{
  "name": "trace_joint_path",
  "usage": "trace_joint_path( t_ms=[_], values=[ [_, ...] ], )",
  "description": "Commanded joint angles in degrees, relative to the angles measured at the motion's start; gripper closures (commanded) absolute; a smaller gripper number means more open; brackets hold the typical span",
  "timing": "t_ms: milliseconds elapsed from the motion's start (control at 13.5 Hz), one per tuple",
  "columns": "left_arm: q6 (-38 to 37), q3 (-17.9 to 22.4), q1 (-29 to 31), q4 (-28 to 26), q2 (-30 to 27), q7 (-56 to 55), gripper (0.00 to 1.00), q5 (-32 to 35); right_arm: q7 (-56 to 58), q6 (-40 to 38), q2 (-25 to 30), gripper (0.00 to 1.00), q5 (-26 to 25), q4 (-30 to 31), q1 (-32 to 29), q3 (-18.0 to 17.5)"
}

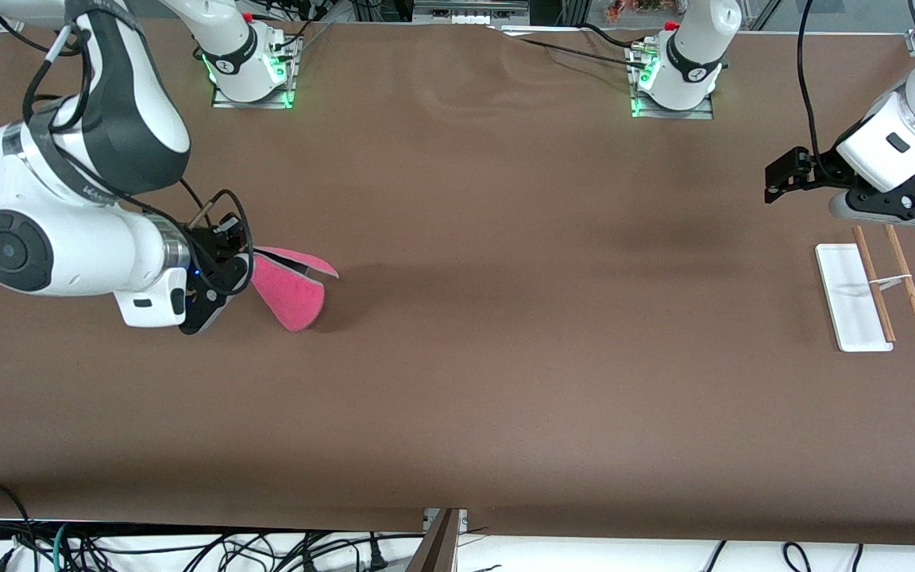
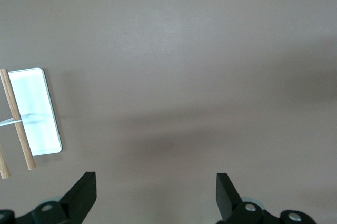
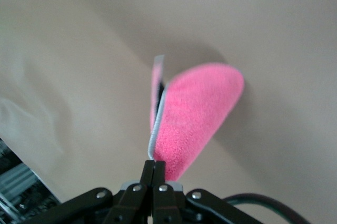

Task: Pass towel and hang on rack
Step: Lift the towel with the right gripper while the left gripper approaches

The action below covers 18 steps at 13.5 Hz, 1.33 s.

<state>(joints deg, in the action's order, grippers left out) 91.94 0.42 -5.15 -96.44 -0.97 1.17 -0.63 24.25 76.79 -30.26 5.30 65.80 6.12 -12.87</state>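
Note:
The towel [image 1: 292,292] is pink with a light edging. It droops folded from my right gripper [image 1: 245,266], high over the table toward the right arm's end. In the right wrist view the right gripper [image 3: 159,165] is shut on the towel's [image 3: 196,112] edge. The rack [image 1: 874,290] stands at the left arm's end, with a flat white base [image 1: 845,306] and two brown rods. My left gripper [image 1: 890,213] hangs high above the table. The left gripper [image 2: 156,192] is open over bare table, with the rack [image 2: 21,121] off to one side.
The brown table cover [image 1: 505,318] runs between towel and rack. The two arm bases [image 1: 251,71] stand along the table's farther edge. Cables [image 1: 187,548] and a seam in the cover lie along the near edge.

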Motion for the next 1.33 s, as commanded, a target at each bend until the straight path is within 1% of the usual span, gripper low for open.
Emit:
trace_joint_path(
  t_ms=[0,148,369,443,517,665,739,813,887,1034,1108,1256],
  values=[
    [-0.62,-0.07,0.14,-0.07,-0.26,-0.47,0.0,-0.25,-9.19,-3.92,-1.03,1.0,-0.38,-4.27,2.84,-0.23],
    [-0.53,-0.16,0.14,-0.07,-0.26,-0.47,0.0,-0.25,-16.3,-4.98,-0.24,1.0,0.06,-5.77,4.95,-0.58],
    [-0.53,-0.25,-0.56,0.11,-0.09,-0.12,0.0,-0.42,-25.89,-4.98,0.2,1.0,0.67,-6.56,5.66,-3.65],
    [-0.62,-0.94,-1.17,0.11,0.09,-0.03,0.0,-0.42,-29.05,-4.63,0.21,1.0,2.15,-6.91,5.66,-4.7],
    [-0.71,-2.52,-1.52,0.11,0.96,0.06,0.0,-0.94,-33.0,-4.02,0.21,1.0,5.56,-7.35,5.66,-4.89],
    [-1.5,-4.28,-1.79,0.11,3.06,0.32,0.0,-2.26,-41.61,-0.35,0.21,1.0,14.34,-7.35,5.66,-4.89],
    [-1.41,-4.73,-1.79,0.11,4.21,0.32,0.0,-6.01,-44.0,1.59,0.12,1.0,19.17,-7.35,5.75,-4.8],
    [-1.15,-4.82,-1.79,0.28,5.7,0.41,0.0,-10.31,-45.68,4.05,0.12,1.0,22.79,-7.27,5.75,-4.8],
    [-1.06,-4.73,-1.53,1.07,7.19,0.59,0.0,-15.05,-47.26,5.9,-0.06,1.0,24.82,-7.27,6.1,-4.8],
    [-0.36,-4.73,-1.61,1.69,10.01,0.68,0.0,-23.94,-51.82,9.41,-0.23,1.0,25.89,-7.27,8.03,-4.8],
    [0.6,-4.82,-1.88,1.6,11.07,0.76,0.0,-27.02,-54.46,11.26,-0.23,1.0,26.25,-7.27,9.25,-4.8],
    [1.31,-6.74,-2.05,1.51,13.26,3.9,0.0,-33.17,-60.25,15.47,-0.5,1.0,27.56,-7.27,11.28,-4.8]
  ],
)
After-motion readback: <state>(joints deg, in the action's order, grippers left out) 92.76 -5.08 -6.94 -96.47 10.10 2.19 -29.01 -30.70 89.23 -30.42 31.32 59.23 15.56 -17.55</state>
